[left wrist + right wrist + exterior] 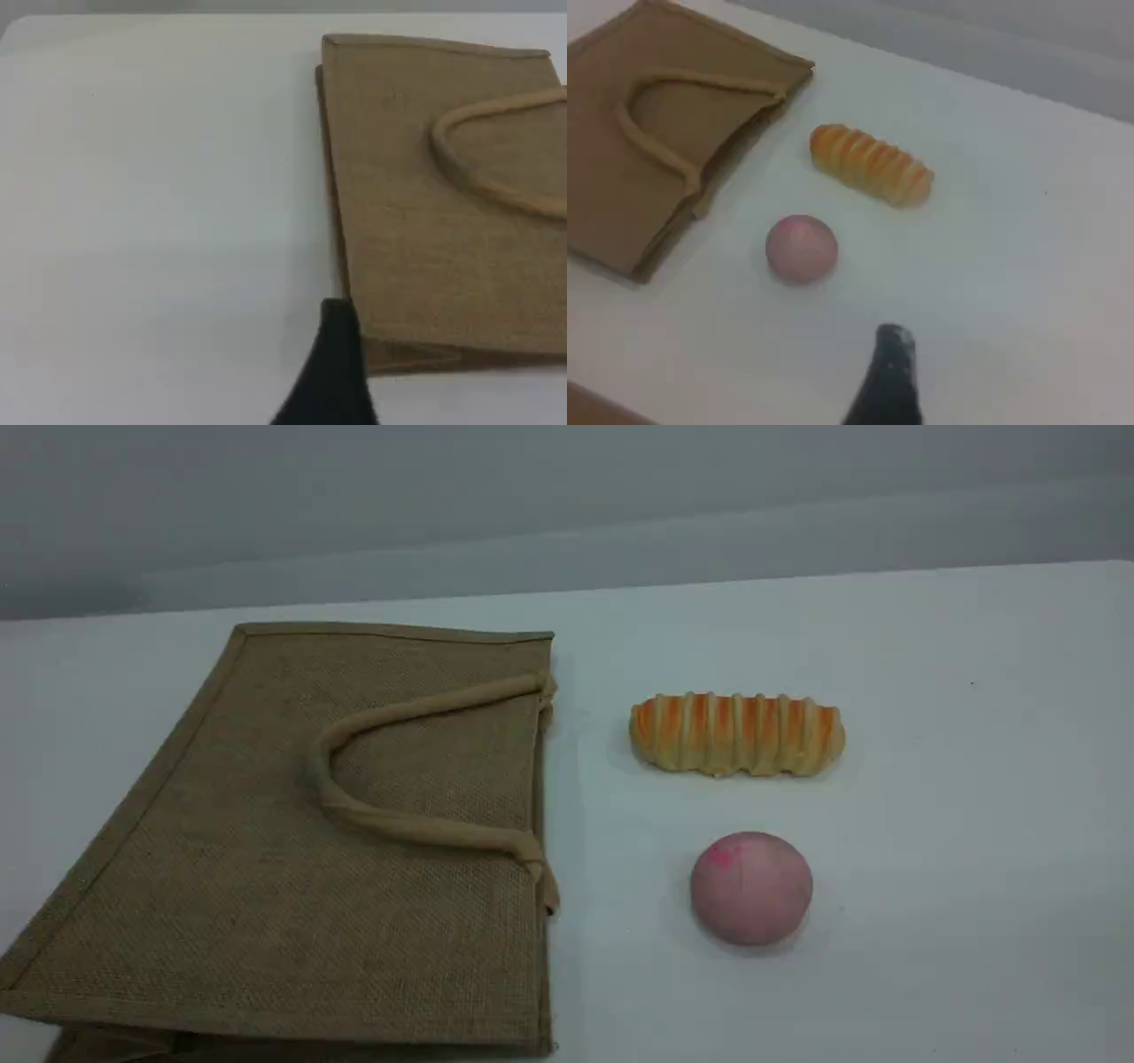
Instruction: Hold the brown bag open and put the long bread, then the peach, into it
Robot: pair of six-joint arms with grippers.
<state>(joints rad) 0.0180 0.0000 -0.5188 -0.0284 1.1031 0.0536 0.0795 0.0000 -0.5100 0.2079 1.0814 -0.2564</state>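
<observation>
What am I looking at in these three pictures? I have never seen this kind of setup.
It is a robot with two arms at one white table. The wide picture comes from a fixed camera looking across the table; no arm shows in it. The other two come from cameras on the arms' tips: the dark shape at the bottom of each is the left pincer and the right pincer. Both are shut and hold nothing. On the table the brown bag lies flat and closed, its loop handle on top. Beside its mouth lie the long bread and the peach, apart from each other.
</observation>
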